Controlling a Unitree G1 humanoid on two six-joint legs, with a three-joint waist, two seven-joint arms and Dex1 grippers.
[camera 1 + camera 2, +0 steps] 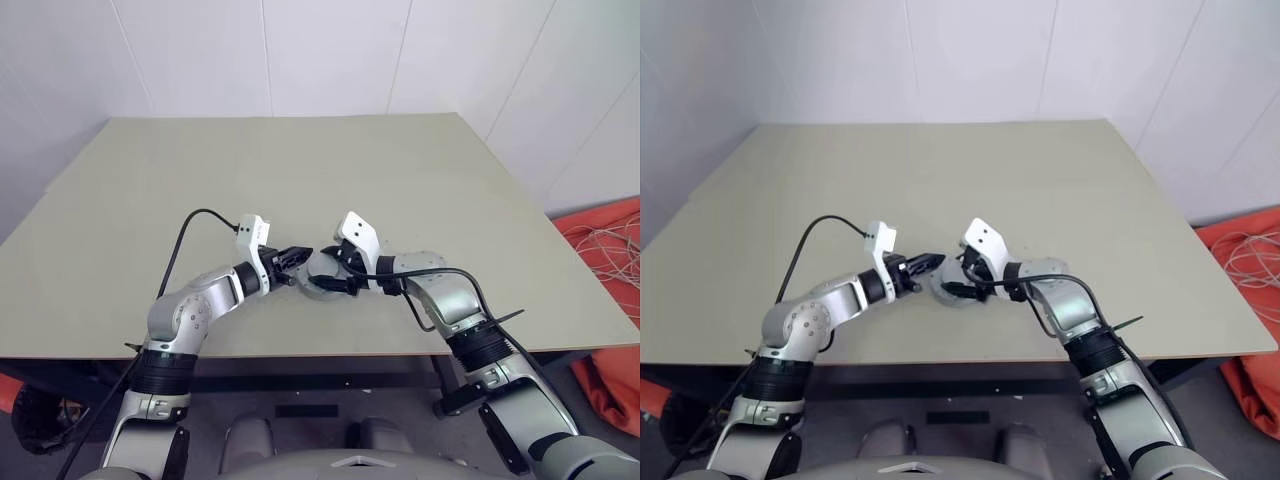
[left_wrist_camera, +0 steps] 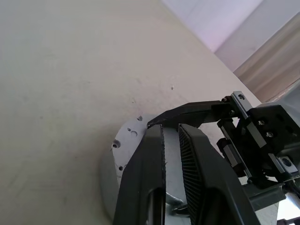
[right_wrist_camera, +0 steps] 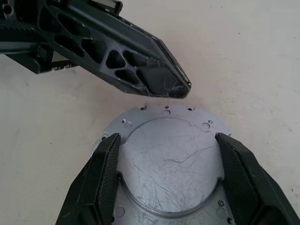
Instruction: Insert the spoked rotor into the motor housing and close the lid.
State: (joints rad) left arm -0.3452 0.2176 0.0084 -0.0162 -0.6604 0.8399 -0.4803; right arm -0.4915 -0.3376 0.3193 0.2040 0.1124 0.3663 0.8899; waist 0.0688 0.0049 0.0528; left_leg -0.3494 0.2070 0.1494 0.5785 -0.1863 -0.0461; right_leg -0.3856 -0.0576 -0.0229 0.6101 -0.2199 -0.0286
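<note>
Near edge of the table [image 1: 120, 220]: both arms meet over one object, a round grey metal disc-shaped part [image 3: 171, 161], scratched on its flat face, with a wider flange carrying small holes around the rim. Its windings or spokes are not visible from here, so I cannot tell whether this is the motor housing, its lid, or both together; the spoked rotor cannot be made out as a separate piece. The part sits on the table close to the front edge, roughly midway across. Right pincer [image 3: 171, 164]: fingers spread wide, one on each side of the raised round centre of the part, pads against or just beside its edge; whether they press on it cannot be told. Left pincer [image 2: 171, 154]: fingers pressed nearly together, only a thin slit between the ribbed pads, nothing seen between them. Its tips hang just above the part's flange on the side away from the right wrist, pointing toward the right pincer; contact with the flange cannot be told. The two pincers are near each other, tip to tip, apart. Farther back: the table surface is plain pale beige, running to a white panelled wall [image 1: 330, 50]. Off the table's right side, an orange cloth with pale cord [image 1: 610, 250] lies on the floor.
</note>
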